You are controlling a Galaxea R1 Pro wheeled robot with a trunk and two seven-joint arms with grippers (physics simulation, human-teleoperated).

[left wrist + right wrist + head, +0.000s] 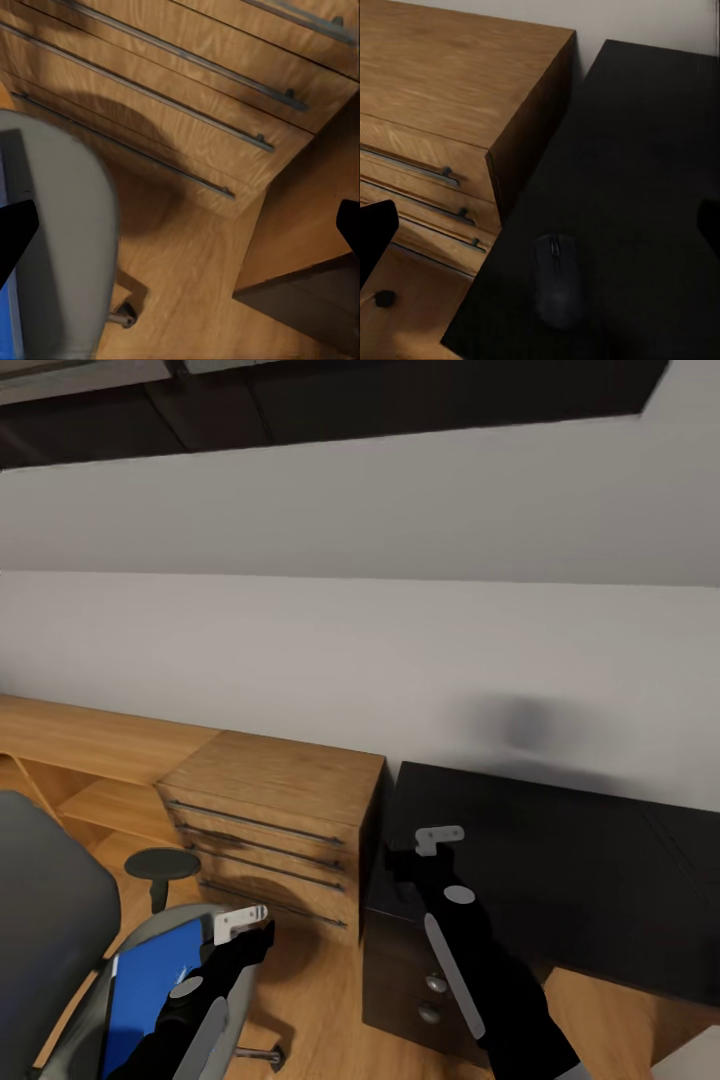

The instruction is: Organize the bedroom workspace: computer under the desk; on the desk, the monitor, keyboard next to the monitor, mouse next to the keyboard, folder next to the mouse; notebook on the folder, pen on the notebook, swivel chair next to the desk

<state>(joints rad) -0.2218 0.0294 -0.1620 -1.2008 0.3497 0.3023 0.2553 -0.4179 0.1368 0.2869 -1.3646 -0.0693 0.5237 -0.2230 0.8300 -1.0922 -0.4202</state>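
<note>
Jaws on both arms are spread wide with nothing between them, going by the wrist views where each dark fingertip sits way out at opposite edges of the shot. From the head view the left gripper (243,922) hangs over the front edge of the swivel chair (50,900), just past the blue folder (145,985) lying flat on the grey seat. The left wrist view looks down past the seat's rounded edge to the wooden floor (187,285), with a chair caster poking out underneath and the oak chest of drawers (195,82) right behind. The right gripper (438,841) is up over the near left corner of the desk (580,860), the glossy black surface that sits just across a narrow gap from the side of the oak chest. In the right wrist view the mouse (557,279) sits on that surface close to its front corner, below the open jaws and not touching them, pretty hard to pick out since it's black on black. A plain pale wall (400,640) runs behind all of it.
</note>
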